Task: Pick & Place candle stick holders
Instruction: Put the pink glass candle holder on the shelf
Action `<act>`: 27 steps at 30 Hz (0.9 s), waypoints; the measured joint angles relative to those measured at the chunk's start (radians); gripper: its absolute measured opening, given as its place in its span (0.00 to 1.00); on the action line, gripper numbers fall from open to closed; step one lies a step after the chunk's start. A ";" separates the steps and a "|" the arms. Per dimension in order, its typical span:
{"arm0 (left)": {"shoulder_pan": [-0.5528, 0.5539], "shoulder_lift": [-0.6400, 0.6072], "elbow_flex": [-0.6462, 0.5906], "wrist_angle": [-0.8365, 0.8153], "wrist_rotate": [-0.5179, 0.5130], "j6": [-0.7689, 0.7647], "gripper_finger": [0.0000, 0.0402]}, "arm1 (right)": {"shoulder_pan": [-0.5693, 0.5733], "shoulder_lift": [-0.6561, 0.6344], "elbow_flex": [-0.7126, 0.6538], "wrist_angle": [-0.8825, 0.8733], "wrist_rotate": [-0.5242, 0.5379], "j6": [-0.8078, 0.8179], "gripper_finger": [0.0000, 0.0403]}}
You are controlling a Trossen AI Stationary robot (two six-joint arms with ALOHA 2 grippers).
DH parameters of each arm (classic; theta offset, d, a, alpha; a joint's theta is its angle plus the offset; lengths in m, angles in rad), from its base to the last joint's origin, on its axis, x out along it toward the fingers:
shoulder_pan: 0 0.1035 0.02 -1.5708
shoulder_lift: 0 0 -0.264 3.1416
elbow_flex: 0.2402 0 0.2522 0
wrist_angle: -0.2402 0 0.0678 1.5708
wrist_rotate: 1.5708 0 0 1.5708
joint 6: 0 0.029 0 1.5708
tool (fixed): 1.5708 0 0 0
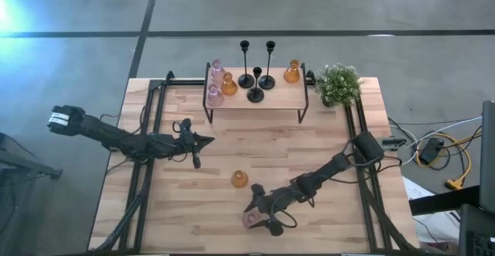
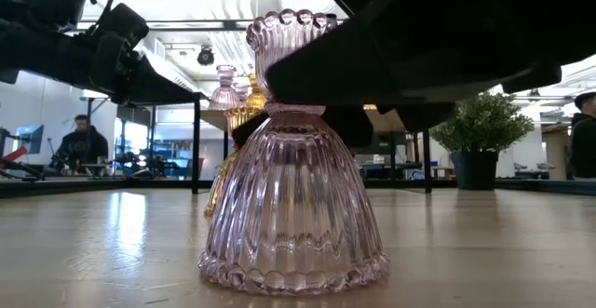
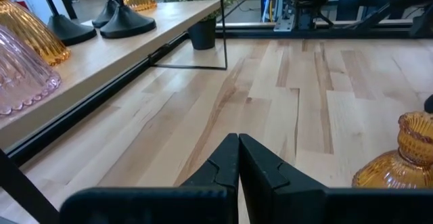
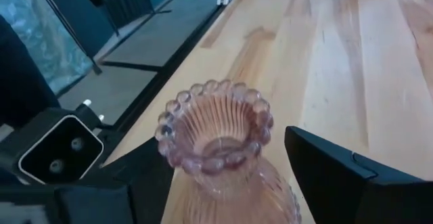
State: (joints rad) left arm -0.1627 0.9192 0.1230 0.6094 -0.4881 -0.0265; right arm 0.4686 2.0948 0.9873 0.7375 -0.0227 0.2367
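A pink glass holder [image 1: 250, 220] stands upright on its base near the table's front edge; it fills the low view [image 2: 293, 206]. My right gripper [image 1: 257, 213] is open, with one finger on each side of the holder's neck [image 4: 216, 149]. A gap shows beside one finger [image 4: 338, 176]. An amber glass holder [image 1: 239, 179] stands on the table just behind it. My left gripper [image 1: 207, 139] is shut and empty [image 3: 238, 143] at mid-table left. On a raised shelf [image 1: 271, 101] stand three black holders [image 1: 256, 93], two pink ones [image 1: 215, 93] and two amber ones [image 1: 291, 72].
A green potted plant [image 1: 338, 83] stands at the shelf's right end. Dark frame rails run along both table sides [image 1: 155, 124]. Bare wood lies between the shelf and the two grippers. People show in the room behind [image 2: 82, 140].
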 joint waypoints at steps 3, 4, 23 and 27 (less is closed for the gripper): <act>0.000 0.000 0.000 -0.002 0.000 0.000 0.03 | 0.000 0.013 0.014 0.005 0.000 0.000 0.62; 0.000 0.000 0.000 -0.003 0.000 0.000 0.03 | 0.000 0.017 0.018 0.009 0.000 0.000 0.60; 0.000 0.000 0.000 -0.014 0.000 0.000 0.03 | -0.011 -0.002 0.015 0.118 0.001 0.164 0.31; 0.000 0.000 0.000 -0.014 0.000 0.000 0.03 | -0.010 -0.074 -0.010 0.102 0.084 0.162 0.31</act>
State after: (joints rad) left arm -0.1627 0.9188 0.1230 0.5950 -0.4881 -0.0264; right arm 0.4582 2.0207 0.9773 0.8396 0.0616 0.3988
